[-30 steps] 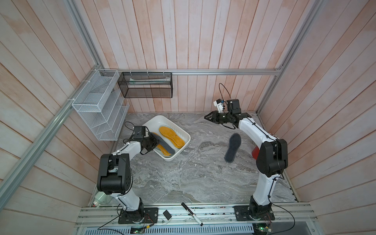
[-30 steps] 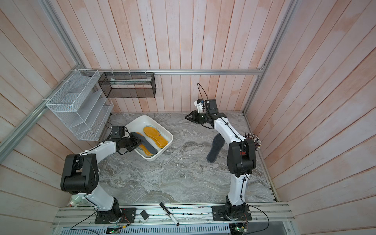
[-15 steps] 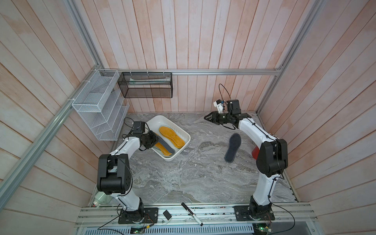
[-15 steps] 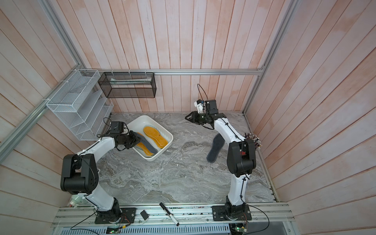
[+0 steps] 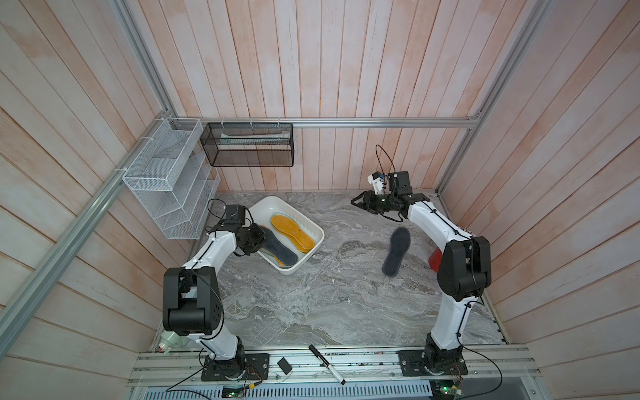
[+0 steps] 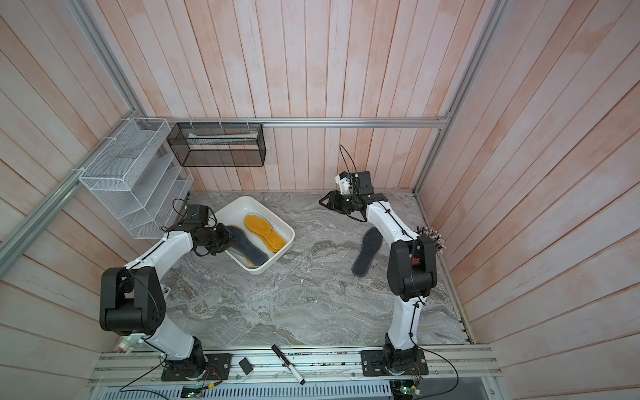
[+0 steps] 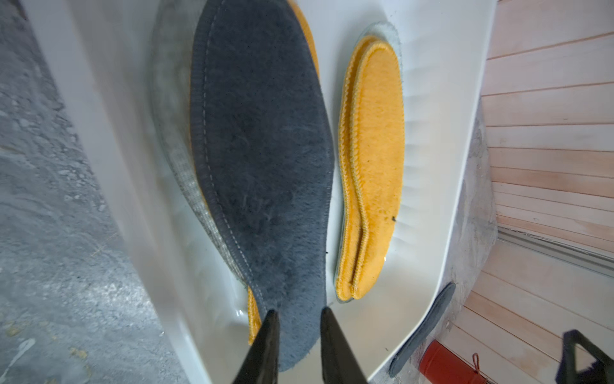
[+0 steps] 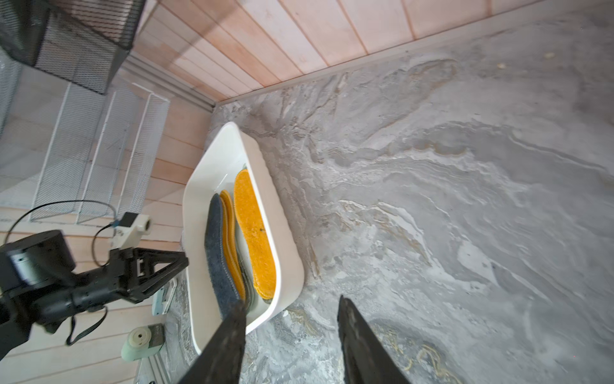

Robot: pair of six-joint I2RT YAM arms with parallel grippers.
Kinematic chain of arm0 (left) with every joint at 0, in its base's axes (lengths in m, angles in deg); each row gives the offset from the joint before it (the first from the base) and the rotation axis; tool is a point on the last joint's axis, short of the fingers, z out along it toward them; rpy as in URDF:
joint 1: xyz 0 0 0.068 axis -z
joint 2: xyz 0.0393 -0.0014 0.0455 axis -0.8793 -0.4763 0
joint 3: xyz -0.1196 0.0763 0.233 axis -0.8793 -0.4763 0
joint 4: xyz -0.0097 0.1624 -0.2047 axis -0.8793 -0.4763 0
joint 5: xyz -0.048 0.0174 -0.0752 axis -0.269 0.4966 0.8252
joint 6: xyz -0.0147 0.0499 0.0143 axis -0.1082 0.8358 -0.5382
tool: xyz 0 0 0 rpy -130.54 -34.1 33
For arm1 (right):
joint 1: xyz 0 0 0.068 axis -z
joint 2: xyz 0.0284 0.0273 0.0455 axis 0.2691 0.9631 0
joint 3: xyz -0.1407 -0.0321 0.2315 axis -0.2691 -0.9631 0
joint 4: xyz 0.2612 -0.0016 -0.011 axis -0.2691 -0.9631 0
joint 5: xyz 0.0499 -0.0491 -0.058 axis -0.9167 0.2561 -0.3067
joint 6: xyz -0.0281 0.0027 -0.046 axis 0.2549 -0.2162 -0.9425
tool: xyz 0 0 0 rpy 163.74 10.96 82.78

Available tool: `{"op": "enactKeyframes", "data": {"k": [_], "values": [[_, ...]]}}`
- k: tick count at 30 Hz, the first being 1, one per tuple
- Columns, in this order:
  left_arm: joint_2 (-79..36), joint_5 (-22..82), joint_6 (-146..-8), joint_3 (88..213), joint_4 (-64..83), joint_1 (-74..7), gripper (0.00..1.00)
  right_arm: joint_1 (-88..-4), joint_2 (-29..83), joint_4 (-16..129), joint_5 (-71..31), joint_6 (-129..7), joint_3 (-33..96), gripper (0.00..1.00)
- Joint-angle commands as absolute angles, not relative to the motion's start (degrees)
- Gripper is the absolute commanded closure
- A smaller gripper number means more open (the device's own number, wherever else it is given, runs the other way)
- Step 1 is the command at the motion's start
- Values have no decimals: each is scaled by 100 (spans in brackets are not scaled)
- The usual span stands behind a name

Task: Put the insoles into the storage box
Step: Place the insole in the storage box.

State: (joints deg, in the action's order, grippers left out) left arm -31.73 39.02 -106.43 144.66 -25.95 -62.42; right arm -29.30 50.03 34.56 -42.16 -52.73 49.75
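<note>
The white storage box (image 5: 268,206) (image 6: 242,205) sits at the back left of the table and holds several insoles. Among them are a dark grey fuzzy one (image 7: 262,149) (image 5: 280,246) lying on orange ones, and an orange pair (image 7: 372,166) (image 5: 292,232) beside it. A pale translucent one (image 7: 176,133) shows underneath. My left gripper (image 7: 299,311) (image 5: 258,240) hovers over the dark insole's end at the box's left rim, jaws slightly open and not pinching it. Another dark grey insole (image 5: 396,251) (image 6: 367,251) lies on the table at the right. My right gripper (image 8: 293,301) (image 5: 355,203) hangs open and empty at the back right.
A white wire rack (image 5: 169,180) and a black mesh basket (image 5: 247,145) hang on the walls behind the box. A red cylinder (image 5: 434,259) (image 7: 445,362) stands by the right arm. A marker (image 5: 327,363) and a small black piece (image 5: 284,366) lie on the front rail.
The left arm has risen a little and its jaws have parted slightly. The right gripper's jaws have spread wider. The insole on the table has not moved.
</note>
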Motion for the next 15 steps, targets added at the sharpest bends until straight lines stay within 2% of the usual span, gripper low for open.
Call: {"op": "enactKeyframes", "data": {"k": [1,6,11,15], "values": [[-2878,3891,-10451,14773,-2632,-6283,75,-2722,4876,2719,-3219,-5232,4818,52],[-2555,4689,-10986,14462,-1458,-6282,69,-2251,5021,1671,-2314,-5314,4670,50],[-2318,5205,-11977,13737,135,-6253,64,-1963,4742,1525,-1843,-5407,3966,49],[-2315,5209,-12043,13697,313,-6160,60,-1930,4553,1485,-1713,-5378,3510,48]]}}
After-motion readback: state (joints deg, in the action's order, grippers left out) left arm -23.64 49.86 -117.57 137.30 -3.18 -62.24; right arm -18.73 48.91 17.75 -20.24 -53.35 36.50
